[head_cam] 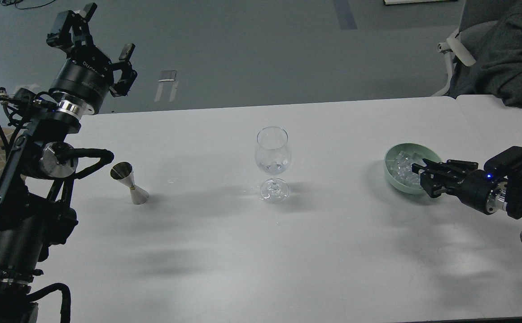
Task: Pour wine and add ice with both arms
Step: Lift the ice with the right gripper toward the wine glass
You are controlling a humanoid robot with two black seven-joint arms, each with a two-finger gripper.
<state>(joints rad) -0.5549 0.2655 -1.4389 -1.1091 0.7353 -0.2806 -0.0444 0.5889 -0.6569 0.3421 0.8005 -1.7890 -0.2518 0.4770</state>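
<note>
A clear stemmed wine glass (273, 152) stands at the table's middle with a little clear wine (273, 168) in its bowl. A pale green bowl (393, 179) at the right holds several ice cubes (401, 165). My right gripper (420, 174) lies low over the bowl's right side. Its fingers are drawn close together on the ice, and the cube between them is mostly hidden. My left gripper (101, 36) is open and empty, raised high beyond the table's far left edge. A steel jigger (129, 181) stands below it on the table.
The white table (261, 251) ends along the back (261, 106). A seated person's grey sleeved arm (512, 54) and a chair are at the far right corner. My left arm's elbow and cables (59, 161) hang close to the jigger.
</note>
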